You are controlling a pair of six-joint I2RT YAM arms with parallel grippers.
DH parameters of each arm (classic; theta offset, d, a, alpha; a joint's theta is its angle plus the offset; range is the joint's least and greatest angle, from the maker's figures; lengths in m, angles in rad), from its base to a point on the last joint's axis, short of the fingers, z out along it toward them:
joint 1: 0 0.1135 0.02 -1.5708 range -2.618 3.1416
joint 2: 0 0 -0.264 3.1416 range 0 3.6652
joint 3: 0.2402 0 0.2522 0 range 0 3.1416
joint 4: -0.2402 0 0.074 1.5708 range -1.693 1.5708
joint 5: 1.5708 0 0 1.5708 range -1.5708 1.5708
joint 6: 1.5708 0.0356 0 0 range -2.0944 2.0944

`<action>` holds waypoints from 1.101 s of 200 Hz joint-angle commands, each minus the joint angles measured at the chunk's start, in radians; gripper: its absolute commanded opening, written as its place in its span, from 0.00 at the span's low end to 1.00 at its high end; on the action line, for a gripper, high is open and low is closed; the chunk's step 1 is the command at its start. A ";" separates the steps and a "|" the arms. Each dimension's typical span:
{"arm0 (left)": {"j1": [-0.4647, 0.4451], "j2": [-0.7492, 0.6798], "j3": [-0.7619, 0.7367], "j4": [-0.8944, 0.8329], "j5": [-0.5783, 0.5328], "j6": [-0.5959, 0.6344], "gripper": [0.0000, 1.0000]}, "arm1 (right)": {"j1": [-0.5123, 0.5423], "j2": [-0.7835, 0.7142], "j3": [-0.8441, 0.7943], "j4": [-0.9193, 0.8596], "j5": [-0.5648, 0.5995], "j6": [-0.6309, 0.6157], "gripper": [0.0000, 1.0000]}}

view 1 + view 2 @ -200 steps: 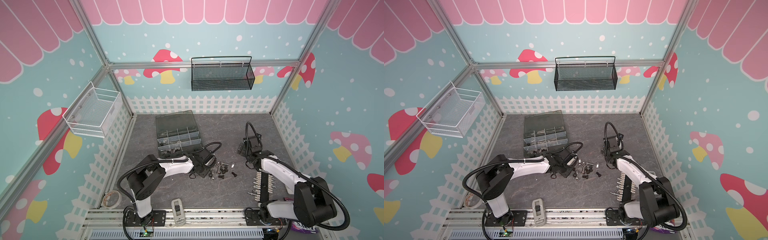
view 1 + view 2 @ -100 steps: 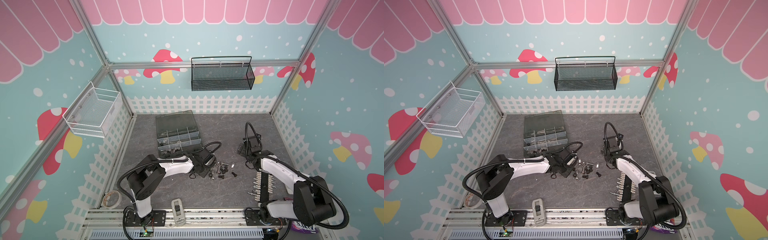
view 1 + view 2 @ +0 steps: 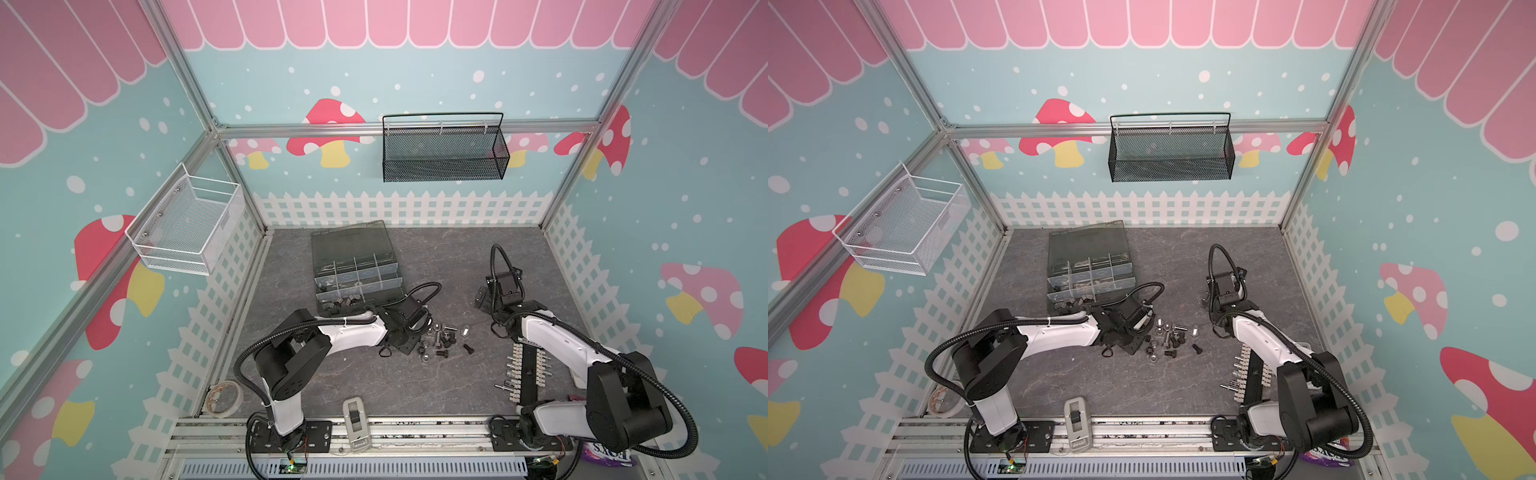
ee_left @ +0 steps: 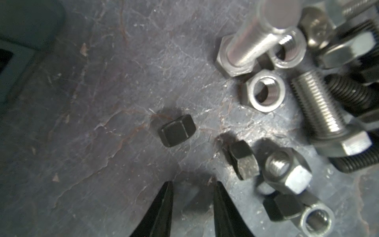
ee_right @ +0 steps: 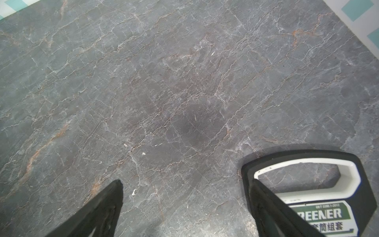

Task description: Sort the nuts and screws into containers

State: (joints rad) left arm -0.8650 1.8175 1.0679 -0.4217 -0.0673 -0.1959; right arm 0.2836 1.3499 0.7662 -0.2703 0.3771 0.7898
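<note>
Low over the slate-grey table (image 4: pixel 92 102), the left gripper (image 4: pixel 192 185) holds its two black fingers a narrow gap apart, with nothing between them. A lone black nut (image 4: pixel 177 131) lies on the stone just ahead of the fingertips, untouched. Off to one side of the fingers and close by is the loose heap. It holds silver and black screws (image 4: pixel 320 110), one of them standing on its head, and nuts (image 4: pixel 263 91) lying flat or tipped among the threaded shafts.

In both top views the heap lies right beside the left gripper, between it and the right gripper (image 5: pixel 185 184). The organizer box (image 3: pixel 357 270) stands just beyond the left gripper's wrist with its smoky lid thrown back. A few dark pieces lie in a compartment (image 3: pixel 343 301) of the row nearest the gripper.

The right gripper is well apart from the heap. Its fingers are spread wide over bare table and grip nothing. A black-and-white carry handle with a green label (image 5: pixel 307 184) lies by one finger, though whether they touch cannot be told. A black rack of silver sockets lies beside the right arm, behind its gripper.
</note>
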 commanded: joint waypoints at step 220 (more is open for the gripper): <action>0.032 0.048 0.137 -0.053 0.065 -0.314 0.41 | 0.006 0.000 0.004 -0.011 0.046 0.000 0.97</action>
State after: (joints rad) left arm -0.8387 1.8679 1.1950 -0.4377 -0.0029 -0.4622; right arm 0.2836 1.3499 0.7662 -0.2699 0.4007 0.7860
